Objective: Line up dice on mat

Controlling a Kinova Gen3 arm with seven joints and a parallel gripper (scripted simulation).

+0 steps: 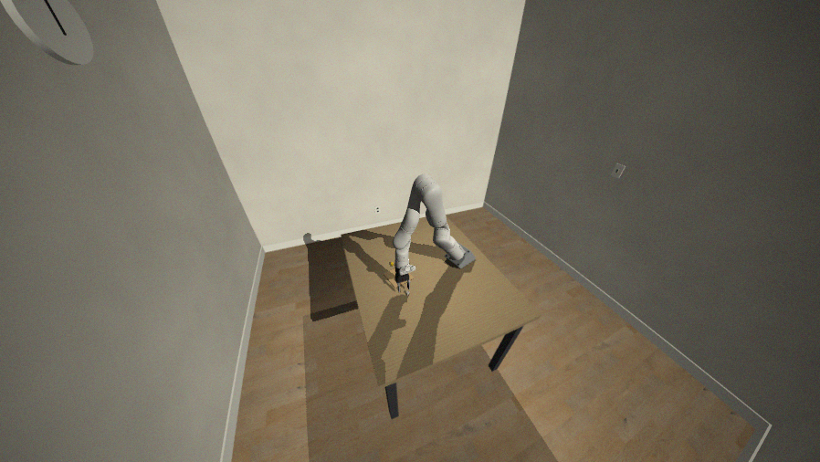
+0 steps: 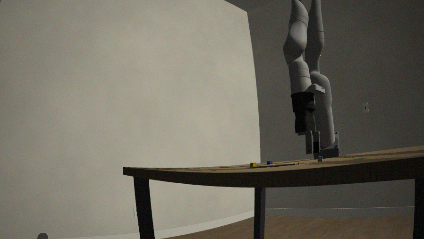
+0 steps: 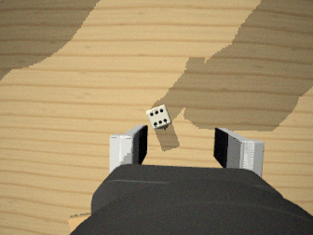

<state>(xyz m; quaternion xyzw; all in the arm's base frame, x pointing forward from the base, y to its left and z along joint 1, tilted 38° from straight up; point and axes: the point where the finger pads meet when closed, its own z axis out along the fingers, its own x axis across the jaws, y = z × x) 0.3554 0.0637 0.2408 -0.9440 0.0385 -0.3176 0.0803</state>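
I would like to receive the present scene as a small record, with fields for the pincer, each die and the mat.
pincer: open, nothing between the fingers, above the table
white die: on the table, off the mat, six pips on top
yellow die: beyond the pincer from the white die; top number too small to read
blue die: near the yellow die; top number not readable
mat: mostly hidden; a corner shows in the wrist view
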